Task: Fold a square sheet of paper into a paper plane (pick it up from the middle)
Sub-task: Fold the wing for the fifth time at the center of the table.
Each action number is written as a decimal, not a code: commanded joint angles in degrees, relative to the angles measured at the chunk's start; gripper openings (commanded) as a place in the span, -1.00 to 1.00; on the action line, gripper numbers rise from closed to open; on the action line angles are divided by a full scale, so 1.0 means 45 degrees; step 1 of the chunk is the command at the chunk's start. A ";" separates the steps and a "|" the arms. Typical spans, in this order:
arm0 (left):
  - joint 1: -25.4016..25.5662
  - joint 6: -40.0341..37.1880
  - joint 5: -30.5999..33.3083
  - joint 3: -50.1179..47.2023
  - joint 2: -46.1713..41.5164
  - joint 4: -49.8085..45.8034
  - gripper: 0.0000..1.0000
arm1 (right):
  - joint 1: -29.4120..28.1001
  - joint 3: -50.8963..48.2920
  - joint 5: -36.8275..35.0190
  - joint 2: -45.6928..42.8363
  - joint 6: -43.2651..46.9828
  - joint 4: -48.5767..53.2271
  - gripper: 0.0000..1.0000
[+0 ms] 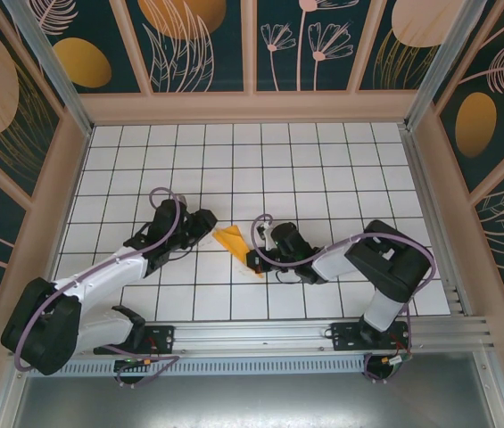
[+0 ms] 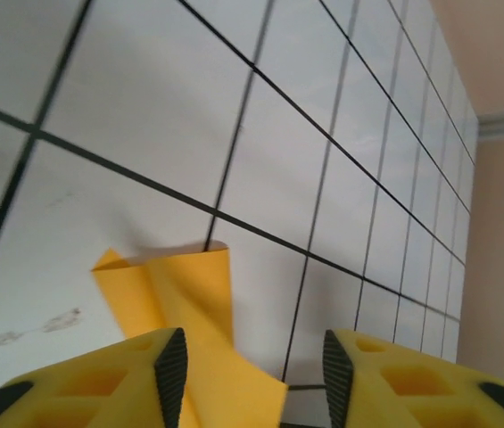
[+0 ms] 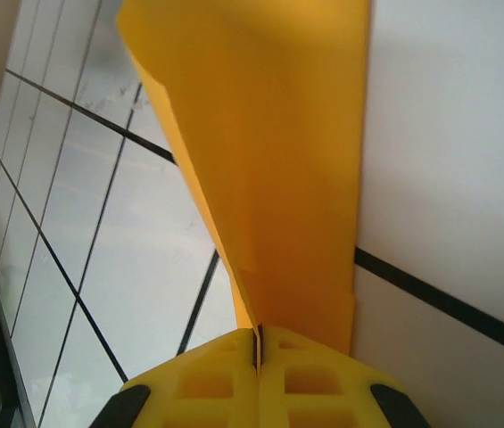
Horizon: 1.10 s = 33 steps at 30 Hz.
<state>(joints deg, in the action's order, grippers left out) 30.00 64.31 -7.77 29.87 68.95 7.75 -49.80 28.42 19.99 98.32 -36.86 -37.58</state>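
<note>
**Orange-yellow sheet of paper (image 1: 234, 242) pinched at one end by the right gripper (image 1: 253, 264)**

Orange-yellow and folded into a long, narrow shape, the sheet of paper lay on the white gridded table (image 1: 323, 169), between the two grippers and a little nearer the arms than the middle. From above it ran slantwise. Its broader end pointed away and to the left, and its narrower end came toward the near edge and to the right.

The right gripper had its two yellow fingers (image 3: 207, 383) pressed together on that narrower end. In the right wrist view they met in a thin line with the paper (image 3: 269, 178) clamped between them. The sheet spread away from them as a doubled layer, with one edge lifted off the tiles.

The left gripper (image 1: 209, 223) sat just beside the broader end, low over the table. In the left wrist view its fingers stood apart, with their black pads (image 2: 171, 370) facing each other. The paper (image 2: 180, 294) showed past the pad on the left of that view, and I could not tell whether the pad touched it. Beyond the fingers the sheet showed a crease along its length, and its far edge curled slightly off the tiles.

Both arms were bent low over the table, with the dark patterned wall (image 1: 207, 45) standing behind.
</note>
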 commanded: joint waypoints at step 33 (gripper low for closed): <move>0.0669 0.0330 -0.3196 -0.0293 0.4199 0.5661 -0.30 | -0.0554 0.1828 -0.1258 0.1161 -0.0246 0.2804 -0.89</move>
<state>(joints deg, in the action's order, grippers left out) 32.67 66.43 -22.48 27.24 86.28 31.53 -51.86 36.67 17.41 102.04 -39.33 -30.11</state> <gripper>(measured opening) 0.350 0.067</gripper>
